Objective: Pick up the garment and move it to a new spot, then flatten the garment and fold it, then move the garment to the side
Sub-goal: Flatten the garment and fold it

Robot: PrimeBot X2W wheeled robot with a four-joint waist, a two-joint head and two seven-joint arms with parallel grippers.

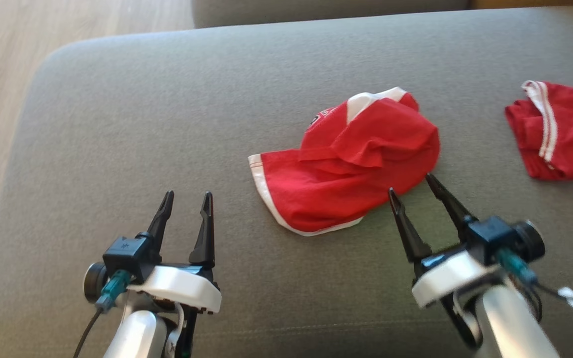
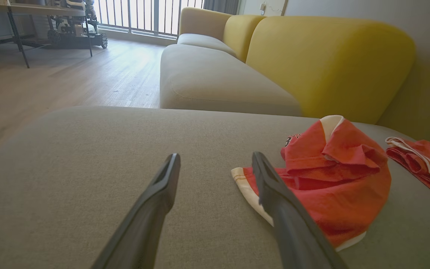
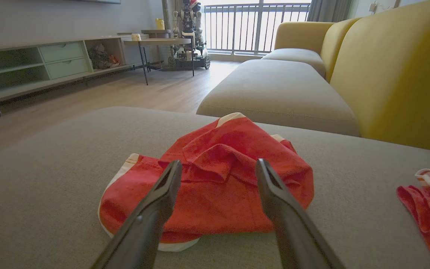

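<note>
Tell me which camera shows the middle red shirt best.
Head view: it looks down on the whole shirt, outline clear. The right wrist view sees the shirt low and close, partly behind two dark fingers. The left wrist view has the shirt off to one side, a finger over its edge.

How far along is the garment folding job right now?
Done: nothing yet; the red garment lies crumpled on the grey cushion. In hand: the open right gripper points at its near edge; the left gripper is open, empty. Left: pick up, move, flatten, fold, set aside.
</note>
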